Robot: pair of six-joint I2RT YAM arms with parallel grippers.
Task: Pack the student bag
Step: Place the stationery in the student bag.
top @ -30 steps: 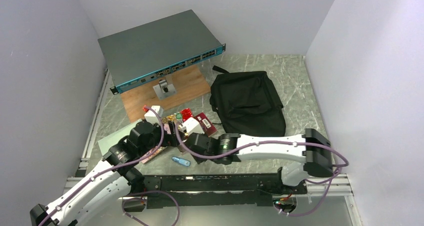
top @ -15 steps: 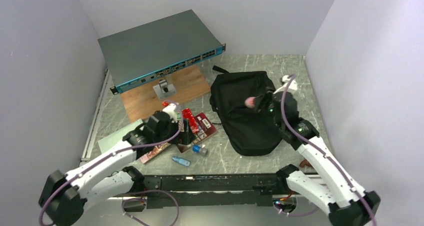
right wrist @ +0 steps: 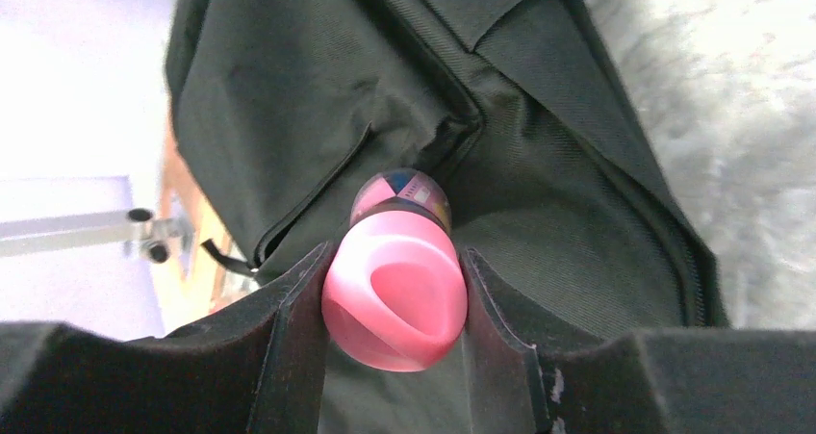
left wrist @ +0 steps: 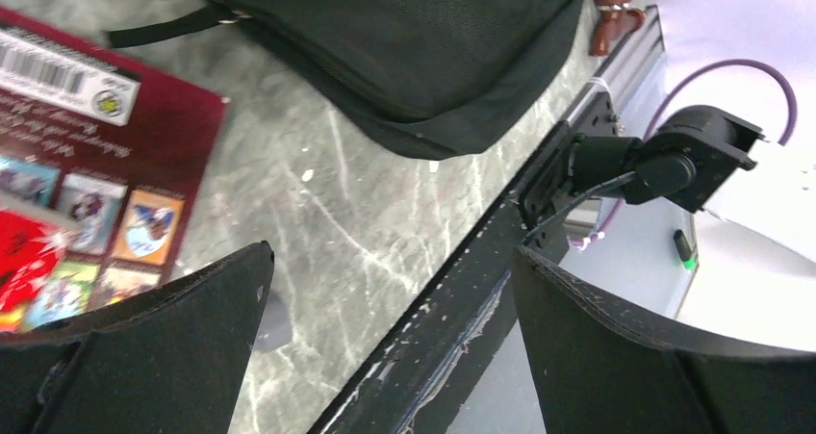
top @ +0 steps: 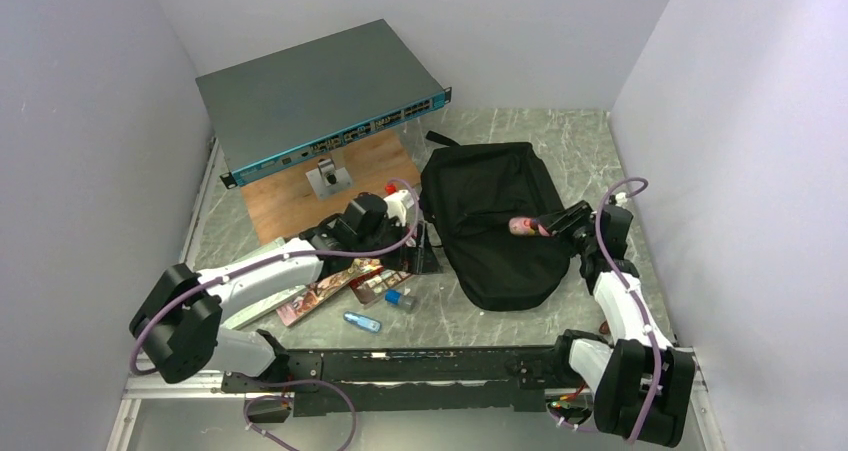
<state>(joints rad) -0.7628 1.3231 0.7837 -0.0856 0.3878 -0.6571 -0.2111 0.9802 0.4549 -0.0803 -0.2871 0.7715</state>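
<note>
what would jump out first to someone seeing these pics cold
First, the pink-capped item clamped between the right arm's fingers, held just over the black backpack at mid-right of the table. Next, the big grey network switch at the back left, above a wooden board. The left arm's fingers gape wide by the backpack's left edge, over a dark red book.

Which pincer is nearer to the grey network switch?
Left. The left pincer hovers open by the red book, in front of the switch; the right pincer holds a pink item over the backpack.
</note>
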